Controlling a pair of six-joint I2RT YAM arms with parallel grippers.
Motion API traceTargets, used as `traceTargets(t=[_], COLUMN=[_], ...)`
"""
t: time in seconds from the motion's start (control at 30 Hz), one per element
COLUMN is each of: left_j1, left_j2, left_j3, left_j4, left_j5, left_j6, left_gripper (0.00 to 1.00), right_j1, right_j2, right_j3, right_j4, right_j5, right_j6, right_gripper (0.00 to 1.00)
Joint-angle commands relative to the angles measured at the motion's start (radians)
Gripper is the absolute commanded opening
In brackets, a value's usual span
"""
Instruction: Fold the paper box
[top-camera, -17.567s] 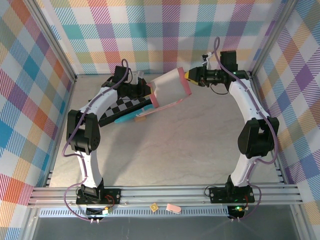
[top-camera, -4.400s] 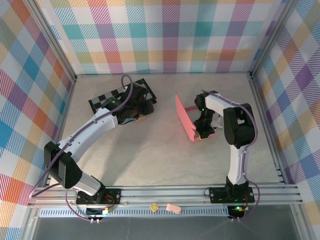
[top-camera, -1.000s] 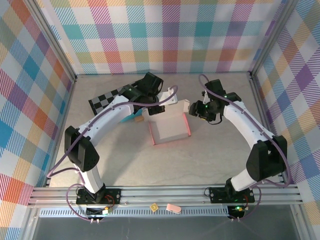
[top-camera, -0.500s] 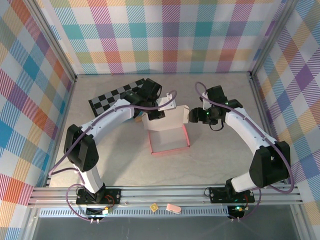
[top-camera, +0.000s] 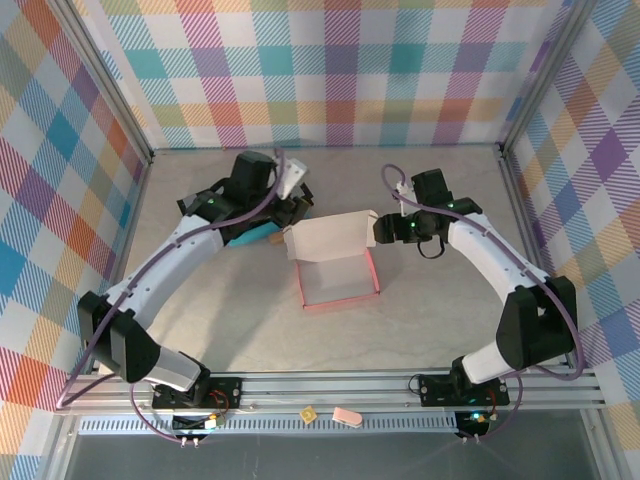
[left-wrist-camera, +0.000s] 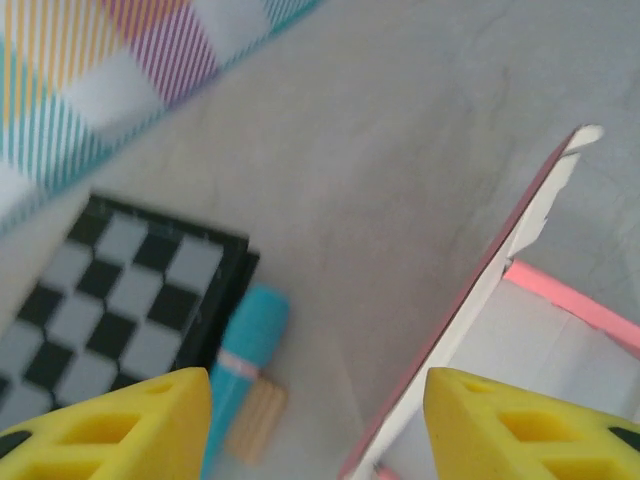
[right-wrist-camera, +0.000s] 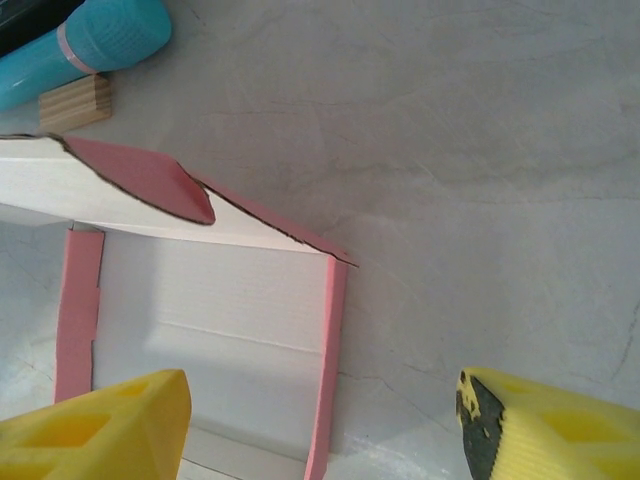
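Box is set on the bench with its side walls and back flap raised. The left hand and right hand are spread apart, and nothing is gripped.

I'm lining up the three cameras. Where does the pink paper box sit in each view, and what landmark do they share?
Top external: paper box at the centre of the picture, open side up.
Left wrist: paper box at the right edge, its upright wall running diagonally.
Right wrist: paper box in the lower left half.
Shared landmark: the teal bar lying beyond the box's upright wall.
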Motion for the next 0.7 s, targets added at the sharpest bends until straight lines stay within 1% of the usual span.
traceTargets(t=[0.0,0.1,0.2,0.33,0.47,0.53,0.67], left_j1=[0.040,0.046,0.049,0.049,0.049,0.049,0.049], left_j2=[-0.049,-0.076,-0.077,-0.049,-0.024,-0.009,0.011], left_j3=[-0.098,-0.165,-0.221,-0.261,-0.282,-0.285,-0.295], left_j4=[-0.113,-0.126,-0.097,-0.037,0.011,0.024,0.048], left_j5=[0.091,0.109,0.122,0.081,0.067,0.073,0.052], left_j6=[-0.179,-0.206,-0.226,-0.239,-0.239,-0.242,-0.239], left_gripper=[0.56,0.56,0.57,0.57,0.53,0.52,0.49], right_j1=[-0.001,-0.002,-0.001,-0.001,0.004,0.007,0.011], right_j2=[0.038,0.064,0.088,0.109,0.126,0.136,0.167], right_j3=[0.030,0.045,0.055,0.070,0.087,0.093,0.103], right_j4=[0.040,0.049,0.052,0.058,0.054,0.050,0.049], right_j5=[-0.071,-0.094,-0.105,-0.130,-0.142,-0.139,-0.122], right_j6=[-0.040,-0.040,-0.043,-0.036,-0.040,-0.041,-0.044], right_gripper=[0.69,0.67,0.66,0.65,0.62,0.62,0.60])
